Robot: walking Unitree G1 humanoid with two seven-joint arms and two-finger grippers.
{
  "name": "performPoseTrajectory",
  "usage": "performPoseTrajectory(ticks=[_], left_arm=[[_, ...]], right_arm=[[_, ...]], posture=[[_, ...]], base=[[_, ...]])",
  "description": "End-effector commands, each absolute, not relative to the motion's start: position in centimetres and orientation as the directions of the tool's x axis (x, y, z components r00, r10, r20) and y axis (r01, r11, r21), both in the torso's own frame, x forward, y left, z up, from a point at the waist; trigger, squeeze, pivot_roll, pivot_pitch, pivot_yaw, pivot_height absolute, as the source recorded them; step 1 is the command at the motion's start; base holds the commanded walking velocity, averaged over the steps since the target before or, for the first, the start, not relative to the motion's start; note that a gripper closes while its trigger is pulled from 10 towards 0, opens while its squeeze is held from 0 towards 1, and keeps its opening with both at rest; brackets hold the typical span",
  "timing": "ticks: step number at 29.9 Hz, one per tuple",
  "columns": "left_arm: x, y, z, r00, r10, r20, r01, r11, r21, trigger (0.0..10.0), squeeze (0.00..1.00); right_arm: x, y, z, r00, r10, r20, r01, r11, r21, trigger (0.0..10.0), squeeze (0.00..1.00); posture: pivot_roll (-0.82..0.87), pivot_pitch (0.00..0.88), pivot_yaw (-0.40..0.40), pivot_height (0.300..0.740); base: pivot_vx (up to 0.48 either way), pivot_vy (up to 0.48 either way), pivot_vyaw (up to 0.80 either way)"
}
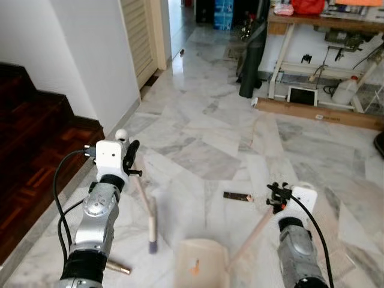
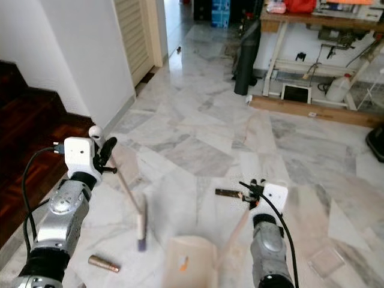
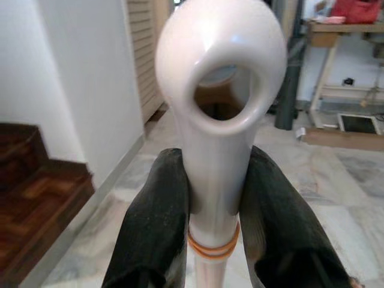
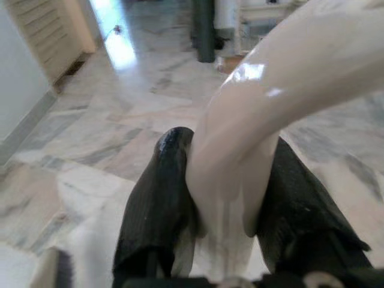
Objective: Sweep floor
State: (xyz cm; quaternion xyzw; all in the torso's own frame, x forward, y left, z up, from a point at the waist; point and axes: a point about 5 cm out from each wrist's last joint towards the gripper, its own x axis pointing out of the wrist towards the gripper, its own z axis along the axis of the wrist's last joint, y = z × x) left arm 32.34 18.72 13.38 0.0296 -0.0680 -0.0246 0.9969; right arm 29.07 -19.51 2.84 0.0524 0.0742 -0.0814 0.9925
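- We see the left gripper pinching the white broom handle just under its looped end, raised over the marble floor.
- The broom's bristle end is down near the floor, blurred.
- The right gripper clamps the cream dustpan handle; the dustpan sits low between the arms.
- A dark strip and a brown cylinder lie on the floor.

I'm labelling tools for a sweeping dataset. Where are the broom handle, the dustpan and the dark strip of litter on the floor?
broom handle (image 3: 223,90): left wrist view, its white looped end.
dustpan (image 1: 201,261): left eye view, its beige pan.
dark strip (image 1: 236,196): left eye view, its middle.
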Motion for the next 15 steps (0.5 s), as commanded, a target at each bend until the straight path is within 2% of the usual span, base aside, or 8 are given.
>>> performPoseTrajectory(ticks=[1,15], left_arm=[[32.78,18.68,14.9,0.98,-0.062,0.188,0.045,0.995,0.094,10.0,0.0],[33.07,19.45,15.34,0.979,-0.063,0.196,0.041,0.993,0.112,10.0,0.0]], right_arm=[[29.39,-19.64,3.38,0.978,-0.163,-0.129,0.178,0.977,0.117,10.0,0.0],[29.44,-19.58,3.37,0.978,-0.162,-0.129,0.177,0.977,0.117,10.0,0.0]], posture=[[0.0,0.0,0.004,0.74],[0.0,0.0,0.004,0.74]], base=[[0.0,0.386,0.0],[0.0,0.403,0.0]])
